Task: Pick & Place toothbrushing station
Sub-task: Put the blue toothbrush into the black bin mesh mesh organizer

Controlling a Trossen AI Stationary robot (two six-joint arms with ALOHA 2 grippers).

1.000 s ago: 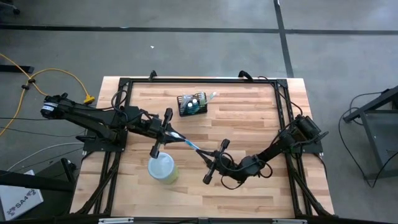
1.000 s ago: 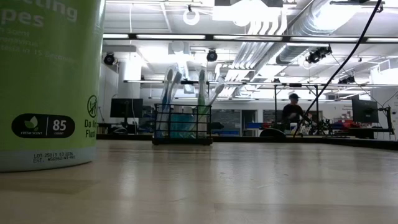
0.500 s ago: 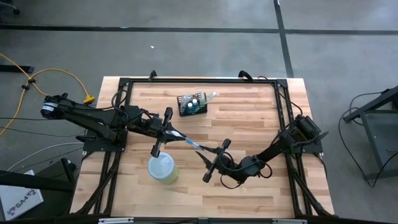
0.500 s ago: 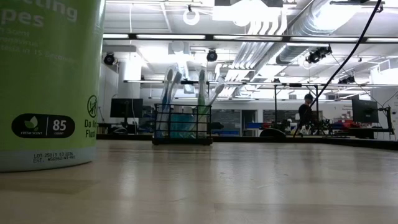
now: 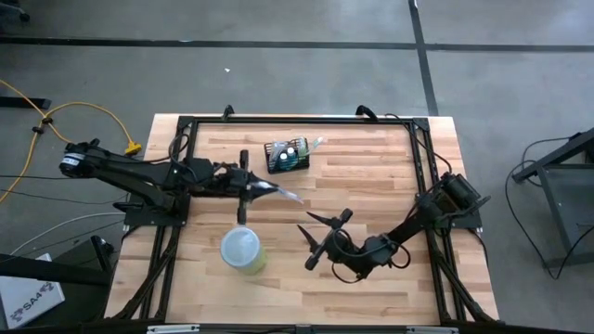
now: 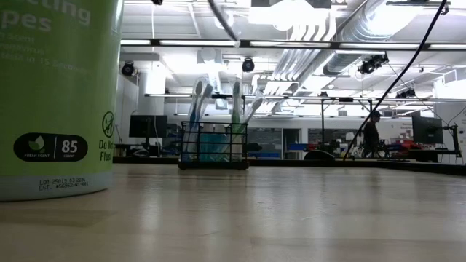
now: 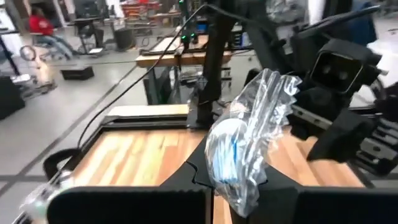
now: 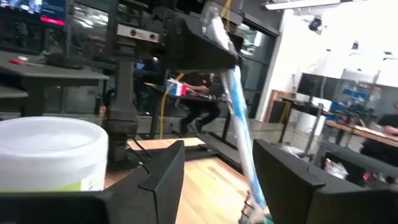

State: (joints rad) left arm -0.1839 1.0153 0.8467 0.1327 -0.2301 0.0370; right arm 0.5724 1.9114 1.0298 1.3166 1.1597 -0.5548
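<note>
Your left arm reaches in from the table's left edge toward its middle, nearly level. Its left gripper (image 5: 252, 188) sits with the two dark fingers pressed together on a clear-plastic-wrapped toothbrush with a blue and white handle (image 5: 278, 193), which sticks out past the fingertips toward the right arm. Your right arm comes in from the right edge, folded low at the elbow. Its right gripper (image 5: 318, 237) hangs near the table's centre, fingers (image 5: 316, 219) spread wide apart and holding nothing, just short of the toothbrush's free end.

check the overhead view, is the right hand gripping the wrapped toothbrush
No, the right hand is open and apart from the wrapped toothbrush, which the left hand holds.
</note>
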